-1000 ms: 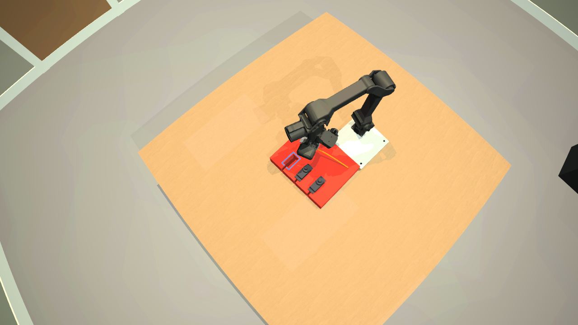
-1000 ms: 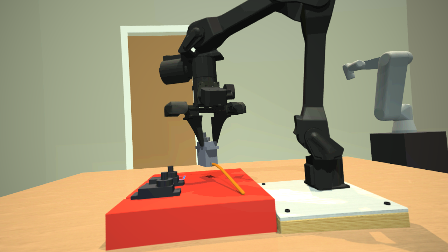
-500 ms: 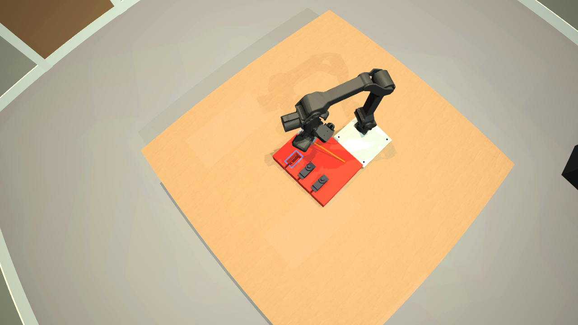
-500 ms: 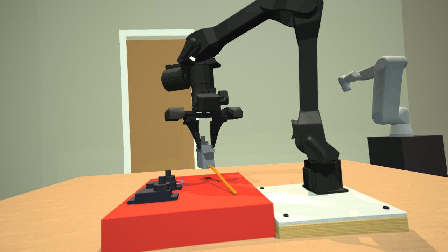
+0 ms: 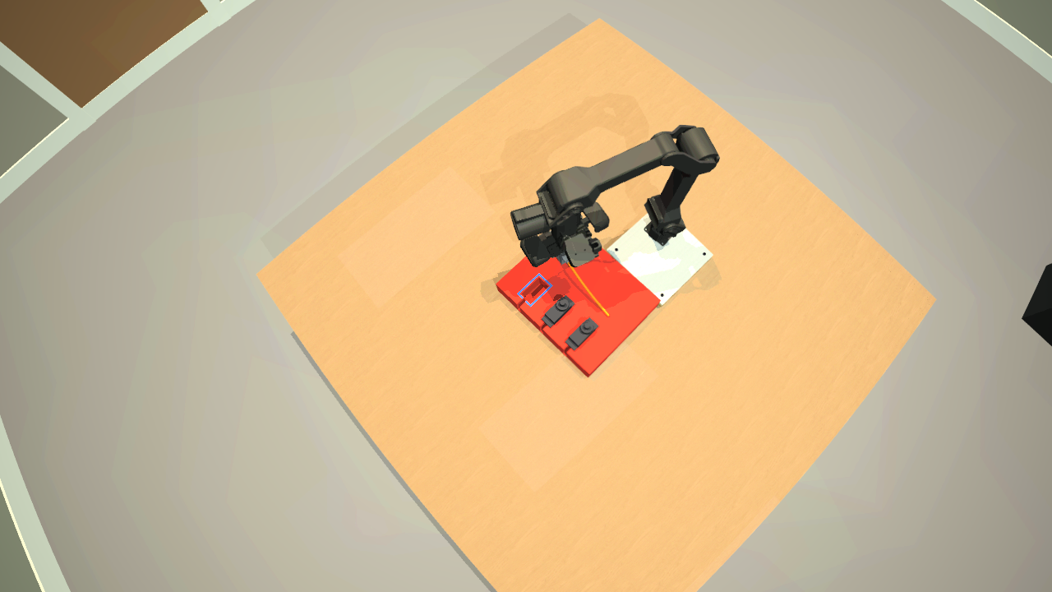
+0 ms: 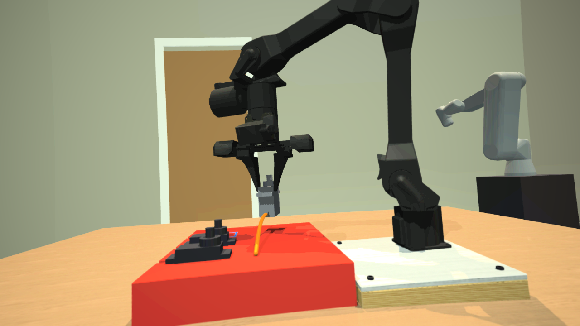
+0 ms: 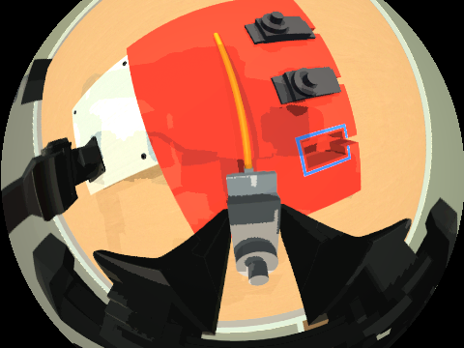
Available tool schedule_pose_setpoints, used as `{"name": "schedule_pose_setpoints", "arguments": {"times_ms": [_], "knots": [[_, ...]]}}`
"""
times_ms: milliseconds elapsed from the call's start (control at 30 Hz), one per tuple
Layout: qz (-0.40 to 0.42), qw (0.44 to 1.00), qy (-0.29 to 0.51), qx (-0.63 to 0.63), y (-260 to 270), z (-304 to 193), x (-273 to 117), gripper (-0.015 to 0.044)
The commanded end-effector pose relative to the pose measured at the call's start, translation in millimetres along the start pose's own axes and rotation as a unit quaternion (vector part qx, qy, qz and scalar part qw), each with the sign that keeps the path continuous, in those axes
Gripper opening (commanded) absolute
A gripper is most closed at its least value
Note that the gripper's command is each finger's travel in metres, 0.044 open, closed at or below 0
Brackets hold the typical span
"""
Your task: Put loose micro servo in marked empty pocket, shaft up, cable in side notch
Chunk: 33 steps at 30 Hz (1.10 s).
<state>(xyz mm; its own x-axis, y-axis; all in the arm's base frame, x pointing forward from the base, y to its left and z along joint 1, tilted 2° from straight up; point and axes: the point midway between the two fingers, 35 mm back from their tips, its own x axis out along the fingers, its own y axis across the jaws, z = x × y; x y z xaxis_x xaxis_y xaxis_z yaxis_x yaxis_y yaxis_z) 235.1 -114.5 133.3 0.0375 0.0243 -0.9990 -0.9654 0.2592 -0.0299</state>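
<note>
I have one gripper on this black arm, its two fingers closed on one loose grey servo. I see the servo's single output shaft pointing up, and its body held above the one red deck, not in the pocket.

One orange cable runs from the servo; from my top view it heads toward five o'clock, its free end over the deck. I can't tell whether that end touches the surface.

Taking the deck as my clock face in that top view, one empty pocket, outlined in blue, lies at ten o'clock, and the gripper is near twelve. Two black servos sit in the deck: the first next to the pocket at about eight, the second at six. I count three side notches along that edge, one per place.

One white base plate with three visible screws is at two o'clock. Deck and plate share one wooden tabletop. Behind, my exterior view shows one grey arm and one door.
</note>
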Motion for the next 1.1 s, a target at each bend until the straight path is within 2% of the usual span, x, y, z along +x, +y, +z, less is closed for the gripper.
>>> {"name": "schedule_pose_setpoints", "arguments": {"times_ms": [0,533,1067], "knots": [[-0.002,0.998,0.0,0.068,-0.9,-0.1,-0.2,0.0],[-0.001,0.942,-0.001,0.337,-0.9,0.0,-0.2,0.0],[-0.001,0.814,-0.001,0.581,-0.8,0.0,-0.3,0.0]]}}
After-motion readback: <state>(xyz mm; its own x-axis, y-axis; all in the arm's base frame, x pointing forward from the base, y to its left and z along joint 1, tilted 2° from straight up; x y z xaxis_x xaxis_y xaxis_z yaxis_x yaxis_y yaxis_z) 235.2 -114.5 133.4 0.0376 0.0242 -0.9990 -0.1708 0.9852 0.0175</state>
